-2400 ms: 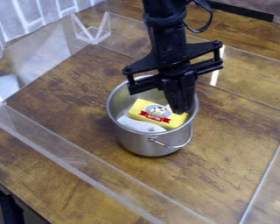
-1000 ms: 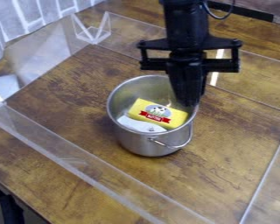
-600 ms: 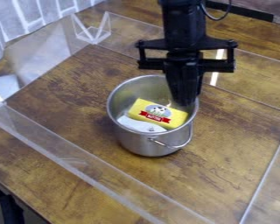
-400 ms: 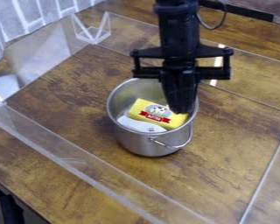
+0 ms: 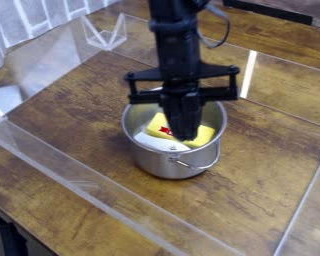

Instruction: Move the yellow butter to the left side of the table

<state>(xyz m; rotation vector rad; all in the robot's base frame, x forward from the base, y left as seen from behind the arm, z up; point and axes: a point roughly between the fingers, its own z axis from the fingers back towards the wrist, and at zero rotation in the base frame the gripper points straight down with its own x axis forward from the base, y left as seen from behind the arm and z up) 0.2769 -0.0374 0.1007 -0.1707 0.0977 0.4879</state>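
Yellow butter (image 5: 164,128) lies inside the steel pot (image 5: 175,150), tilted on a white object, a strip of its red-and-white label showing at the right of the fingers. Only the packet's left and right sides are visible; the rest is covered by the arm. The gripper (image 5: 184,132) reaches down into the pot's mouth with its tip over the packet's middle. Its two dark fingers are pressed together into a single narrow point, nothing between them. Whether the tip touches the butter cannot be told from this angle.

Arm pose: the black arm (image 5: 172,40) comes in from the top edge and hangs nearly straight down. A black crossbar on the wrist spans the pot's width just above the rim, tilted slightly.

The pot stands near the middle of the table (image 5: 69,110), dark brown planks with visible grain, its small handle facing the near edge. Clear plastic sheet (image 5: 83,185) runs along the near and left edges.

Count: one arm, one gripper, one butter packet, one pot.
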